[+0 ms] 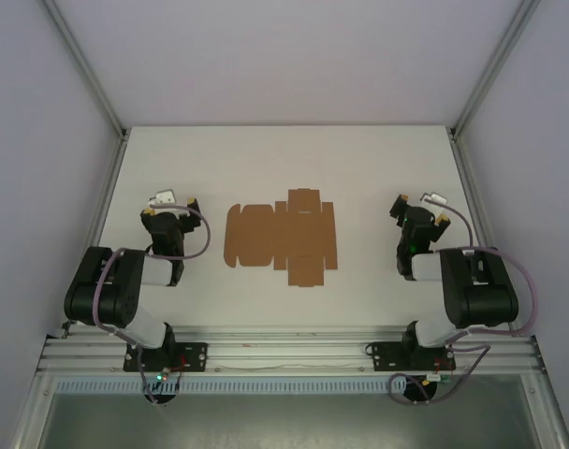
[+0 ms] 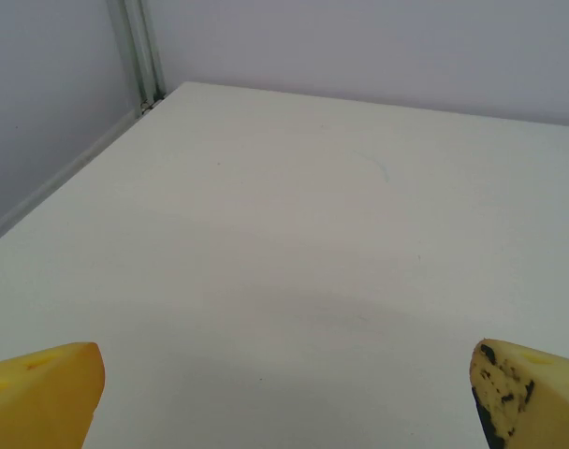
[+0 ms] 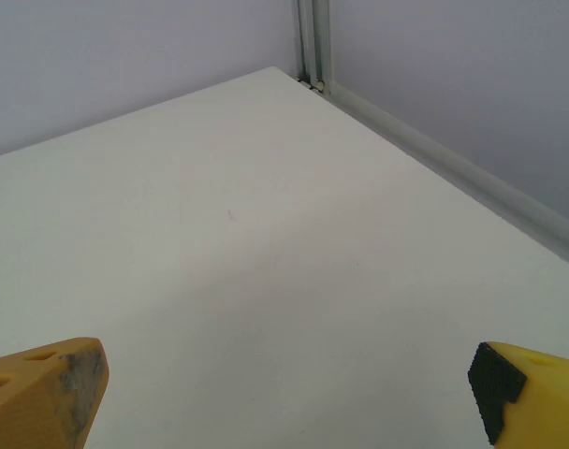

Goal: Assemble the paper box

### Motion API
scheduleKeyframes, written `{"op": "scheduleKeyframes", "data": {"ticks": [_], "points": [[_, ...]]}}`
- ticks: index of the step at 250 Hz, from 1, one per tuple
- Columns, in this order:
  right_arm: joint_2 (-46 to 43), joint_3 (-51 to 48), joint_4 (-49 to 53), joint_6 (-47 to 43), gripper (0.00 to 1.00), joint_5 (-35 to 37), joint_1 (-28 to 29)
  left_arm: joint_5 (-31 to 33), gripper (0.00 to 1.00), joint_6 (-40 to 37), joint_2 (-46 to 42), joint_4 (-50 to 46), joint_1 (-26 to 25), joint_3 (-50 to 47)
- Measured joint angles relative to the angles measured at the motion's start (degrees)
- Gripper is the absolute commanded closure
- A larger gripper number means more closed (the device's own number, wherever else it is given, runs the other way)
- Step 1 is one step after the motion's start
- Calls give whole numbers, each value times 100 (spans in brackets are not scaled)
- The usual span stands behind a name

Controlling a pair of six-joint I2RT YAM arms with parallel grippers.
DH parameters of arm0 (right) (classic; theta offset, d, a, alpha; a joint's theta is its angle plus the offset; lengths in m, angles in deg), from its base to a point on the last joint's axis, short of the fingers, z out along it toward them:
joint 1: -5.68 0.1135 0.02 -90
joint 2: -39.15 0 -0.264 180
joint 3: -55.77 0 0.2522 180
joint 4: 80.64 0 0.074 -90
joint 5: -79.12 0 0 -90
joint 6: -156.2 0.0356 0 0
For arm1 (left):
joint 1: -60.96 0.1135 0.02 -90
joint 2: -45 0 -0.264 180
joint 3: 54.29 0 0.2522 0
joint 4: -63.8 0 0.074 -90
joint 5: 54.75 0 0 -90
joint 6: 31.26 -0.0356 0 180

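Observation:
The paper box [image 1: 283,238] is a flat brown die-cut cardboard sheet with tabs and creases, lying unfolded in the middle of the white table [image 1: 284,159]. My left gripper [image 1: 169,208] rests to the left of the sheet, apart from it, open and holding nothing. To the right of the sheet, also apart, my right gripper [image 1: 419,209] stands open and holds nothing. In the left wrist view the yellow fingertips [image 2: 41,393] sit wide apart over bare table. In the right wrist view the yellow fingertips [image 3: 46,388] are likewise wide apart.
Grey walls with aluminium frame posts [image 1: 83,65] close the table in at the back and both sides. A metal rail [image 1: 284,355] carries both arm bases along the near edge. The back corners appear as a left post [image 2: 139,51] and a right post [image 3: 313,42].

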Motion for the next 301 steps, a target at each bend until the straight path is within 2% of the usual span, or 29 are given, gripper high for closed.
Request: {"op": "scheduleKeyframes", "data": {"ticks": [255, 280, 301], "points": [[-33, -2, 79, 20, 0, -44, -9, -140, 0, 0, -42, -120, 74, -20], [-181, 0, 291, -4, 0, -131, 7, -85, 0, 20, -428, -743, 74, 46], [-647, 114, 955, -35, 0, -111, 96, 2, 0, 175, -1285, -1438, 76, 153]]}}
